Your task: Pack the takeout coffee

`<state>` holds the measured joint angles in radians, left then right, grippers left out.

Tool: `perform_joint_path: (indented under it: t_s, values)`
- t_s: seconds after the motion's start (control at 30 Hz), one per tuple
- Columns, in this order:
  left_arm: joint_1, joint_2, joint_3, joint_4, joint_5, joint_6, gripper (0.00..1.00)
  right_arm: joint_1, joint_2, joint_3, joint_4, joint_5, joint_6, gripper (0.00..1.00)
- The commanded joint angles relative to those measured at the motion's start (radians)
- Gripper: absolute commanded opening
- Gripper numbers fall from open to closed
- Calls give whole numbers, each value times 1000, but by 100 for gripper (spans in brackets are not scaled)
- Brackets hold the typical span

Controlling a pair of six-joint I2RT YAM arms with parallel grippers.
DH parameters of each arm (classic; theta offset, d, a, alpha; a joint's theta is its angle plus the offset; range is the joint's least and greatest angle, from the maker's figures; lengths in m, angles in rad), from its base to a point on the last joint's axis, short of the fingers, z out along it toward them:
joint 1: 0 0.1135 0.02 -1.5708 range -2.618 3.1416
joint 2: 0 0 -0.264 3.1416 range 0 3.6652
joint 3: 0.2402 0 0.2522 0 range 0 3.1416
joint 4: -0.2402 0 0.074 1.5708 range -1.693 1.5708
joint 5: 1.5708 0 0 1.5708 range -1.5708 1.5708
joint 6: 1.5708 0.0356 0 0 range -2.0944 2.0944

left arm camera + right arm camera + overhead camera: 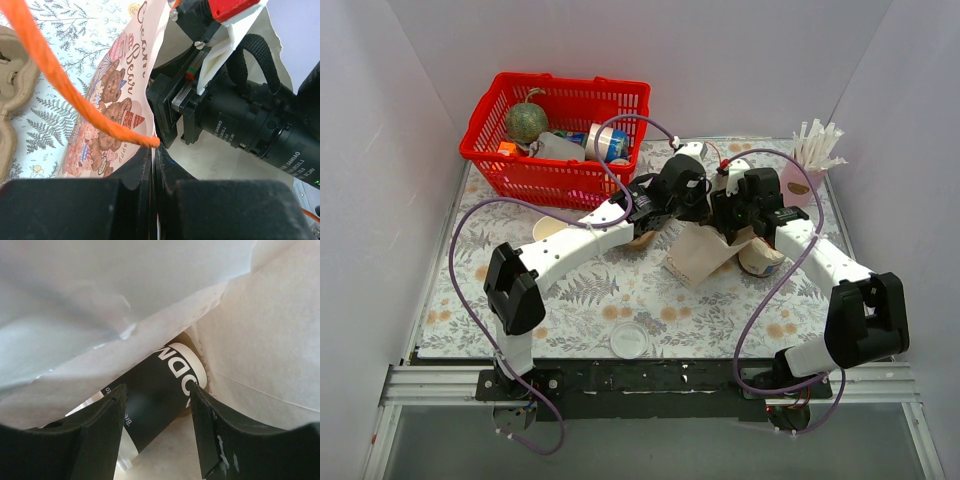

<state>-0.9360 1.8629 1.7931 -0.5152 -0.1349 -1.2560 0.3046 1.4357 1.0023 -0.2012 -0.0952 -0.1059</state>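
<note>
Inside paper bag (260, 350), takeout coffee (165, 370) lies on its side btwn right tool's (157, 386) spread fingers; gripped or let go, can't tell. Left tool (154, 150) pinched shut on bag edge. Packing looks nearly done; release & pull-out remain.

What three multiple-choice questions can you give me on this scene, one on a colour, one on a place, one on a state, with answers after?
1. The basket is: A blue; B red; C green.
2. The takeout coffee lies: A in the basket; B on a plate; C inside the paper bag.
3. The left gripper is: A shut on the bag's edge; B wide open above the basket; C holding a spoon.
Answers: B, its mesh walls are red in the top view; C, the right wrist view shows bag paper all round the cup; A, the left wrist view shows its jaws closed on the paper edge.
</note>
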Motion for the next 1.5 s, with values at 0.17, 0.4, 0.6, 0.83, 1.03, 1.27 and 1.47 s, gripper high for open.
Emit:
perform_joint_path:
  t_s: [0.17, 0.4, 0.6, 0.83, 1.03, 1.27, 1.47]
  values:
    - [-26, -16, -17, 70, 15, -37, 0, 31, 100, -41, -63, 78, 60, 59]
    - [-26, 1, -14, 60, -28, -39, 0, 56, 146, -47, -81, 156, 75, 55]
    - [-26, 10, -9, 55, -38, -40, 0, 59, 160, -51, -103, 204, 98, 47]
    - [-26, 5, -14, 44, -68, -42, 0, 62, 163, -45, -112, 218, 100, 28]
    - [-26, -4, -27, 43, -81, -43, 0, 62, 117, -24, -107, 186, 123, 3]
    - [-26, -13, -44, 40, -104, -45, 0, 62, 23, 12, -99, 120, 143, 1]
    - [-24, -22, -55, 26, -127, -54, 0, 62, -84, 19, -89, 103, 167, 1]
